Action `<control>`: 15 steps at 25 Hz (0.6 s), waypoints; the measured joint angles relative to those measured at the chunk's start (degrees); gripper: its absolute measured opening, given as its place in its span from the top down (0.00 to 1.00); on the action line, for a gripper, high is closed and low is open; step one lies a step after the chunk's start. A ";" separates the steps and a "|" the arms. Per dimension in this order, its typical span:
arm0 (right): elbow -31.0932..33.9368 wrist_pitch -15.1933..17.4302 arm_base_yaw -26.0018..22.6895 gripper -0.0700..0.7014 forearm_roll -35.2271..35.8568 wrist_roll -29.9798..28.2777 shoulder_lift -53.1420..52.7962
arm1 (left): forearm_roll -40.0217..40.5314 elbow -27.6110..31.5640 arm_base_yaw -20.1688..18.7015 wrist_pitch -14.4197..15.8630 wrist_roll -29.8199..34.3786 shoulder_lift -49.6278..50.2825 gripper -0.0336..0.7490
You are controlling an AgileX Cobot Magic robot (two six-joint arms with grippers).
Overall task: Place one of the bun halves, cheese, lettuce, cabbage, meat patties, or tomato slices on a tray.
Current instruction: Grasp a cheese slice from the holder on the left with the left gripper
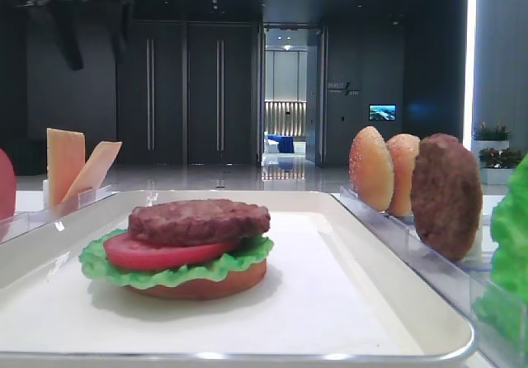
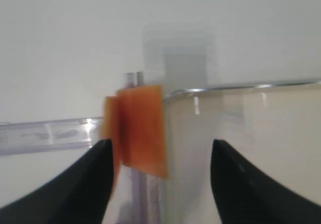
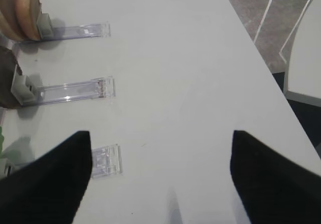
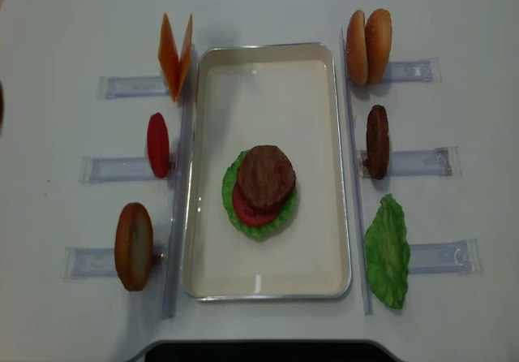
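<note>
We see a dark hall behind the white table (image 4: 268, 5): tall black double doors (image 1: 183, 94), a lit corridor doorway (image 1: 285, 96), a small glowing screen (image 1: 382, 112), red-flowered planters (image 1: 492, 133), glossy reflective floor (image 1: 206, 174)

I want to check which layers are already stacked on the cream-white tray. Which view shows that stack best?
The low front exterior view: the stack is seen side-on, brown-orange bottom bun, green lettuce, red tomato slice, brown patty on top. The overhead view shows the patty, tomato and lettuce but hides the bun. The left wrist view catches just the cream-white tray's rim; the right wrist view shows none.
</note>
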 joint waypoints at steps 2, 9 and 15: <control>0.00 0.00 0.00 0.21 0.00 0.00 0.00 | 0.00 0.00 -2.17 0.00 -2.14 0.44 0.36; 0.00 0.00 0.00 0.21 0.00 0.00 0.00 | 2.46 0.00 -3.39 0.00 -6.24 1.57 0.36; 0.00 0.00 0.00 0.21 0.00 0.00 0.00 | 2.99 -0.11 -3.33 0.00 -7.35 3.66 0.36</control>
